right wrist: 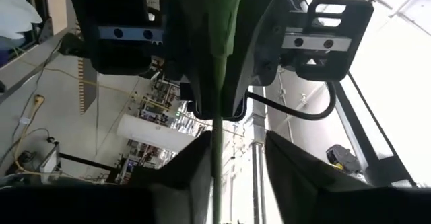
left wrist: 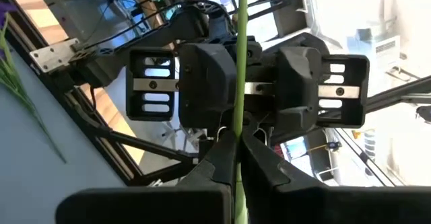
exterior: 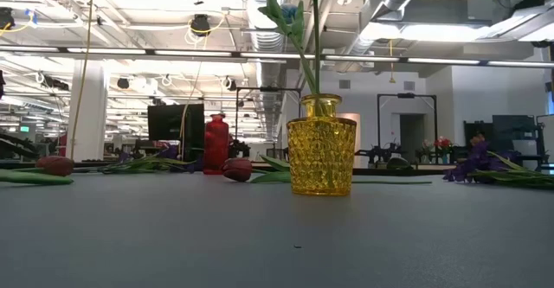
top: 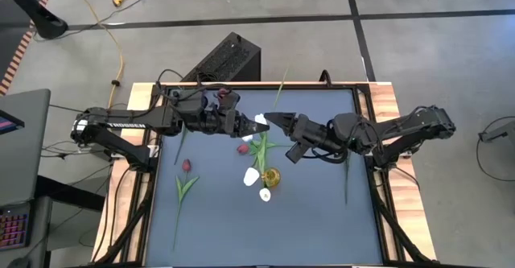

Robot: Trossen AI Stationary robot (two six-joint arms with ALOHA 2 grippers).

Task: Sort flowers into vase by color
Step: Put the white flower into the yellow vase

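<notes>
both claws meet nose to nose above the middle of the table [top: 322, 220], a white tulip [top: 260, 121] caught between them; step in hand looks like a handover or regrip of that stem. left claw [top: 251, 124] is clenched on the green stem [left wrist: 238, 83], fingers pinched tight around it in its own wrist view. right claw [top: 275, 120] stands released, the stem running through the gap beside one finger [right wrist: 195, 163], not clamped. judged next: right claw closes on the stem before left lets go, then carries it down to the yellow vase [top: 271, 176], which sits just below and between the claws and already holds stems. white heads [top: 252, 176] show raised off the table beside the vase, a red tulip [top: 243, 148] under the left claw, another red tulip [top: 187, 165] farther off on the left claw's side; purple sprigs [exterior: 485, 163] lie at the table edge. leaves above the vase may snag the descent
</notes>
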